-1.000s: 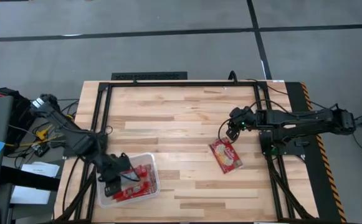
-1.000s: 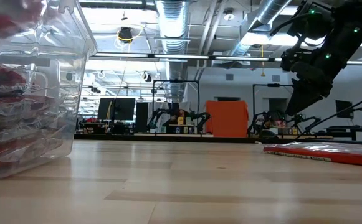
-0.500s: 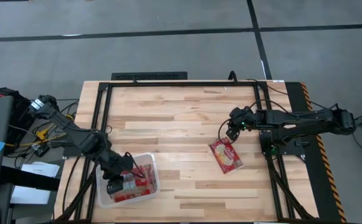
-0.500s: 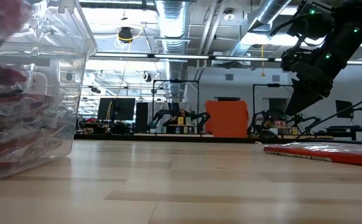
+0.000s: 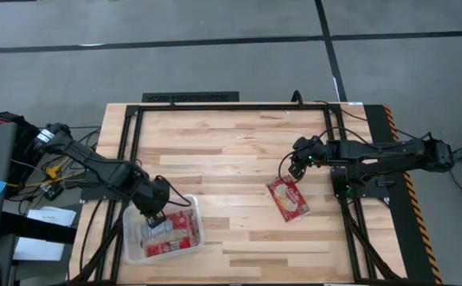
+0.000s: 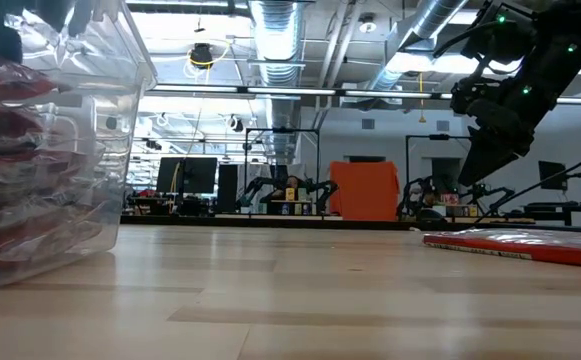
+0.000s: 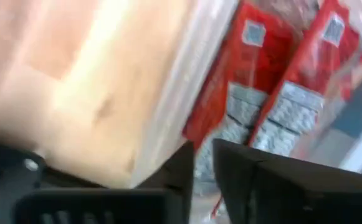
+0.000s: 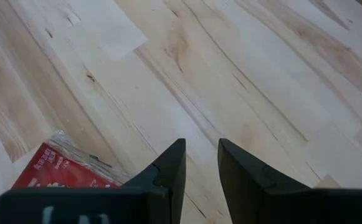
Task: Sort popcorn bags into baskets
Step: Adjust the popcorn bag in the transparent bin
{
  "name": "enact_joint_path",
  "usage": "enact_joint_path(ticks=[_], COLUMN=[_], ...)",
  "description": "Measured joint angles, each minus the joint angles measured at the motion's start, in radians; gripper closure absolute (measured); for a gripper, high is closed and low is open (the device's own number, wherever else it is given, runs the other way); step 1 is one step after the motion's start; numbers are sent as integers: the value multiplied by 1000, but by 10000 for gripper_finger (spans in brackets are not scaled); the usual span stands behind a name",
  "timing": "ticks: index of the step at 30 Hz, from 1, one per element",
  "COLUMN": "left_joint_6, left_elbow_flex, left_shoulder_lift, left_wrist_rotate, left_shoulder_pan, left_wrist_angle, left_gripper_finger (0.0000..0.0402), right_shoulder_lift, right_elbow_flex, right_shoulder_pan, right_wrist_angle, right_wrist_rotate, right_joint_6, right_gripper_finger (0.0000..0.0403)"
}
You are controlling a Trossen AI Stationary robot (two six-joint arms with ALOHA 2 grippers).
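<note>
A clear plastic tub (image 5: 199, 229) stands near the table's near-left corner. It holds several red popcorn packets (image 5: 172, 235) with grey panels, stacked flat (image 6: 10, 130). My left gripper (image 5: 153, 215) hovers over the tub's far-left part, fingers slightly open, above the tub wall (image 7: 187, 81) and the packets (image 7: 274, 81). One more red packet (image 5: 289, 199) lies flat on the table toward the right (image 6: 515, 245). My right gripper (image 5: 294, 170) hangs part open just beyond that packet's far end (image 8: 62, 174), clear of it.
A black metal frame (image 5: 215, 107) runs round the table's far, left and right sides. Bare wood (image 5: 231, 183) lies between the tub and the loose packet. A cable (image 5: 282, 168) hangs beside the right gripper. Cluttered equipment (image 5: 8, 183) sits off the table's left edge.
My left gripper has swung from the tub's near-left side toward its far edge. In the low view the topmost red packet, blurred and raised before, now lies flat on the stack. The right arm has kept still.
</note>
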Motion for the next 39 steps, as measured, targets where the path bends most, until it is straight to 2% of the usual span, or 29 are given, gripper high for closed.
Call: enact_joint_path(ticks=[2, 4, 10, 15, 23, 26, 32, 39], left_joint_6=[17, 32, 27, 93, 97, 95, 71, 130], left_elbow_flex=[0, 0, 1, 3, 42, 46, 48, 84], left_shoulder_lift=[6, 11, 78, 183, 312, 299, 299, 303], left_wrist_rotate=[-30, -51, -68, -60, -164, -122, -71, -33], left_shoulder_pan=[11, 14, 17, 7, 2, 0, 0, 2], left_wrist_angle=[-5, 18, 54, 149, 170, 246, 263, 313], left_gripper_finger=[383, 395, 400, 401, 401, 401, 401, 401], right_shoulder_lift=[0, 0, 0, 0, 0, 0, 0, 0], right_elbow_flex=[0, 0, 0, 0, 0, 0, 0, 0], right_shoulder_pan=[0, 0, 0, -1, -1, -1, -2, -2], right_wrist_angle=[0, -2, -8, -10, -19, -21, -27, -30], right_wrist_rotate=[-1, -2, -2, -1, -2, -1, -1, 2], right_joint_6=[0, 0, 1, 0, 0, -6, -27, -45], right_gripper_finger=[285, 285, 285, 285, 285, 285, 285, 285])
